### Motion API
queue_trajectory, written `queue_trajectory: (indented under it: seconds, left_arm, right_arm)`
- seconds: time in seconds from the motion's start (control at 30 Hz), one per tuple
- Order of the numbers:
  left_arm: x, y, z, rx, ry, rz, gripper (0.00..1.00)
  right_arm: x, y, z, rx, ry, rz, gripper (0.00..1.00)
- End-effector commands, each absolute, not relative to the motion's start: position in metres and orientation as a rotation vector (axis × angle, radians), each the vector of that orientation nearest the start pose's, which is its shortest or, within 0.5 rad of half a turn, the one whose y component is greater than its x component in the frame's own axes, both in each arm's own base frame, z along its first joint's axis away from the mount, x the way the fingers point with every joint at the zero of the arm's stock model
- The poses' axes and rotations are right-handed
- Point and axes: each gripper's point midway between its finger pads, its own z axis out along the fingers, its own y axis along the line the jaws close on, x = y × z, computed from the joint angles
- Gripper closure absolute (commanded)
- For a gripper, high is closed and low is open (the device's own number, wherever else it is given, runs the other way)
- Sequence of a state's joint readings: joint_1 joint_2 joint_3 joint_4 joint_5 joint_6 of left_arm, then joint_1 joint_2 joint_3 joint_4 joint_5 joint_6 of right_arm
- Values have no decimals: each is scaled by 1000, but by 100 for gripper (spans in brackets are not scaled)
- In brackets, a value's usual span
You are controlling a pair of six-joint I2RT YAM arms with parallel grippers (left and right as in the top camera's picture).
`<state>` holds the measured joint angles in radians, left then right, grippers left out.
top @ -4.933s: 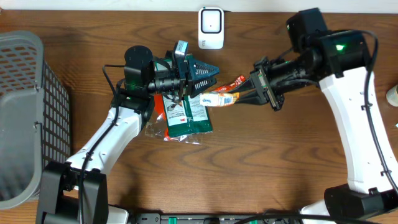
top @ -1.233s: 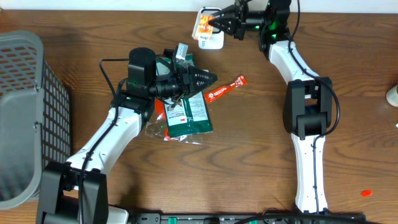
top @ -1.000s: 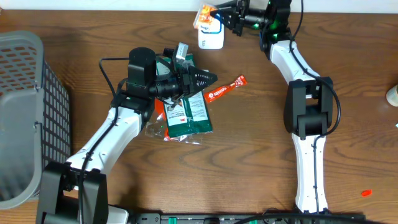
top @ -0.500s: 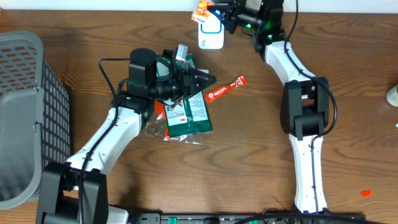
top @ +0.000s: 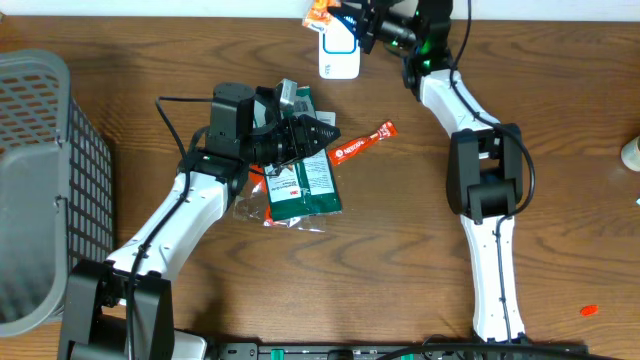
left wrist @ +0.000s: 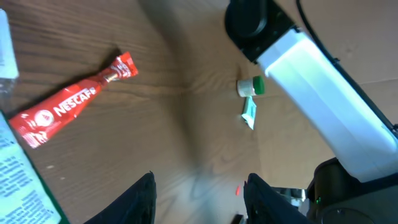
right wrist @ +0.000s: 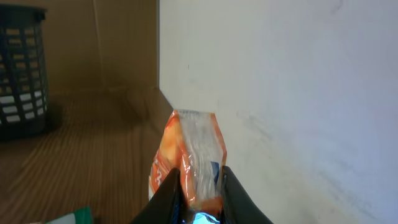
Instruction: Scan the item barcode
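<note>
The right claw (top: 354, 20) pinches an orange packet (top: 317, 10) at the worktop's far edge, just beyond the white scanner (top: 340, 60); the left claw (top: 332, 131) gapes empty, farther off.

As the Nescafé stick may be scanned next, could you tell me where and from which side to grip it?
I'd grip the stick across its narrow width near the crimped end away from the green packet, coming down from above. It lies flat and slanted on the table, so turn the jaws square to its length.
</note>
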<state>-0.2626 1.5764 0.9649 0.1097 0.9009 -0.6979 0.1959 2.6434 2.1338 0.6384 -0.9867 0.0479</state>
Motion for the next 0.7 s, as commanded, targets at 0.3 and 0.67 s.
queue_trajectory:
  seconds: [0.3, 0.67]
  left_arm:
    - [376, -221, 170, 42, 2301, -1291, 54]
    - [380, -214, 162, 16, 2322, -1214, 54]
  right_arm:
    - [629, 273, 167, -894, 1276, 874, 99]
    - [632, 274, 142, -893, 1287, 864, 99]
